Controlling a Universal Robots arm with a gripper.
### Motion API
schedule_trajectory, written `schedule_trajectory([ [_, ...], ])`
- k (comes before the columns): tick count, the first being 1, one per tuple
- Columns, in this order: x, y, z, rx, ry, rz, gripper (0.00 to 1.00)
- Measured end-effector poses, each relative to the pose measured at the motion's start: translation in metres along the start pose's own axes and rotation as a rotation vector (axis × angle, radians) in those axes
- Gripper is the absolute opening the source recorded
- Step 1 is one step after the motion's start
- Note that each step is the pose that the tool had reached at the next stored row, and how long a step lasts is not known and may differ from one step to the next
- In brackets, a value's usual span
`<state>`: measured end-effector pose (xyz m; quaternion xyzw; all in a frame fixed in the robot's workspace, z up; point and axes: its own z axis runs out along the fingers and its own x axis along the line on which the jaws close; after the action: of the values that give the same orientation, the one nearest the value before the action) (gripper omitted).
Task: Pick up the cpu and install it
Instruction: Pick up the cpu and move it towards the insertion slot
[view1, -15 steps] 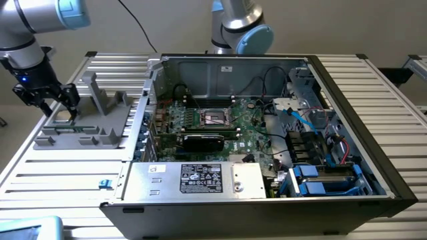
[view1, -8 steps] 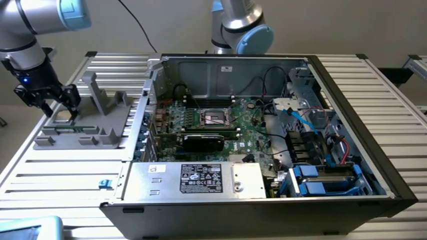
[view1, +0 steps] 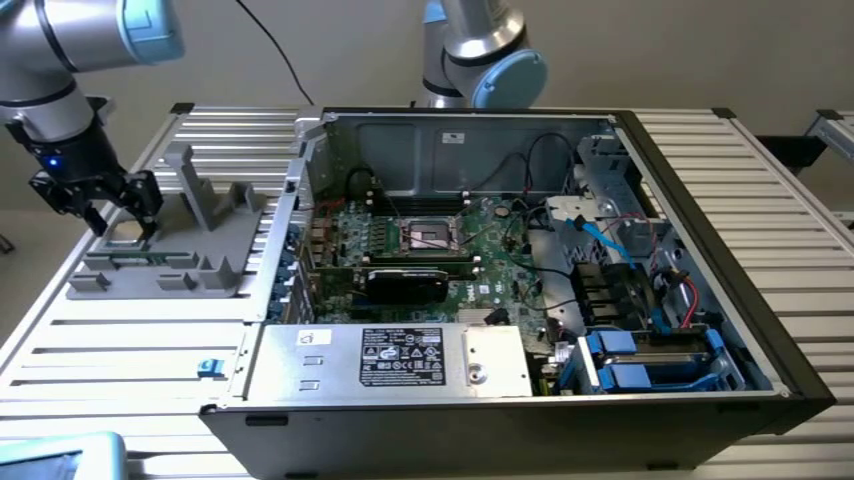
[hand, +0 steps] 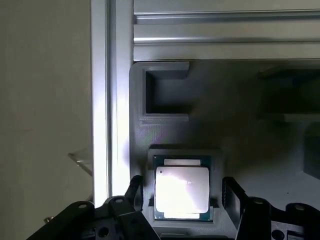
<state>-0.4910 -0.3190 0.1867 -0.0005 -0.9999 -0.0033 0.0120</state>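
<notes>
Though flanked by both fingers (hand: 231, 192), not gripped: cpu (hand: 182, 187) lying flat in a shallow square pocket of the grey fixture (hand: 165, 130), shiny metal top up, thin darker rim showing all round. Seated level, edges just inside the pocket walls. One black finger to each side of the pocket, both clear of the chip, with pocket wall between. Gripper (view1: 120, 225) spread wide and empty, pointing straight down over the left side of the fixture, low above it. A second, empty rectangular recess in the fixture just beyond the chip's pocket. Upright posts (view1: 187, 180) rising from the fixture's far part. Fixture resting on the slatted aluminium table (view1: 134, 340), at the exterior view's left, just beside the open computer case (view1: 747, 300). Inside the case, a green motherboard (view1: 501, 265) with a black square socket (view1: 430, 236) near its middle, well apart from the chip. Toward the case's near wall, a boxed power supply (view1: 387, 355) with a label, and blue drive bays (view1: 627, 365) at the exterior view's right. Behind the case, a second robot arm (view1: 487, 60).
</notes>
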Motion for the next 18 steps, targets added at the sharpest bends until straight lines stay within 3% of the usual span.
schedule_trajectory([
  [5,-0.0003,0.0002,0.0008,0.0001,0.0087,0.000,0.75],
  [18,-0.0022,0.0002,0.0018,0.0000,0.0110,0.000,0.75],
])
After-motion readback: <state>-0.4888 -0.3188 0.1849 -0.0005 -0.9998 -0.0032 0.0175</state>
